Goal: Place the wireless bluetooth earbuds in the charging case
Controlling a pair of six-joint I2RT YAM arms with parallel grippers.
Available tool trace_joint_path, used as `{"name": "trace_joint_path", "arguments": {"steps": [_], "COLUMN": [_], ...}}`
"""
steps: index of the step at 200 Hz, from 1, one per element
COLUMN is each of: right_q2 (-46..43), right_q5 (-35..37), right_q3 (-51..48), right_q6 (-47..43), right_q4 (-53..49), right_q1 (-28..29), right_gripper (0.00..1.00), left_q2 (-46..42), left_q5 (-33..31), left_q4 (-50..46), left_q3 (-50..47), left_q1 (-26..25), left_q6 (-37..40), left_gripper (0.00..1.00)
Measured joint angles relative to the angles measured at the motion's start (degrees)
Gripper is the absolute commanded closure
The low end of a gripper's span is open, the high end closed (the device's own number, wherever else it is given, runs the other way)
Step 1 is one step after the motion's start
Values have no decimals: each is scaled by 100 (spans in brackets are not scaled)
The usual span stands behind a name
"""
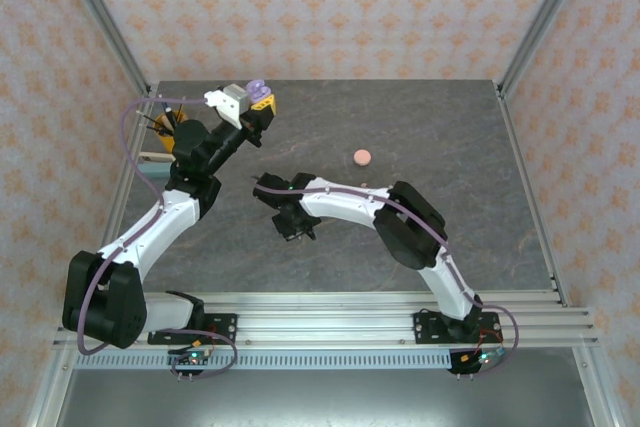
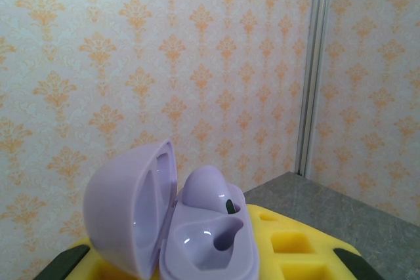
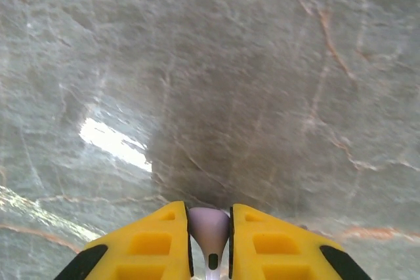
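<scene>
Lilac earbud point(image 3: 209, 226) clamped between right end effector point(image 3: 210, 246) fingers; left end effector point(image 1: 258, 102) closed around open lilac case point(image 2: 197, 244).

I can read no text, label, brand or number in any view. Lilac charging case point(image 2: 197, 254): plain surfaces. Lilac earbud point(image 3: 209, 224): no marking I can make out. Wall panels point(image 2: 164, 63): orange ornament, no lettering.

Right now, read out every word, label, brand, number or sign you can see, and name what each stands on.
None can be read.
The open lilac case, the lilac earbud and the pink case bear no print.
The wallpaper carries only ornament.
Boards at the arm bases: too small to tell.
</scene>
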Motion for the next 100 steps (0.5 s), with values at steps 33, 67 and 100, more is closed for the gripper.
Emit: {"name": "trace_joint_path", "arguments": {"steps": [33,67,100], "right_q2": [-472,-1113,-1878], "right_q5": [212,490,723], "right_q3": [-365,-669,-846], "right_q6": [33,96,111], "right_q4": [79,214,280], "right_q1": [4,-2,-107], "right_gripper": [83,83,83], "left_q2": [0,11,48], "left_q5": [0,0,2], "left_q4": [0,0,-4], "left_q3": [0,0,0], "left_q1": [0,0,0], "left_q6": [-2,0,0], "left_gripper": [100,100,100]}}
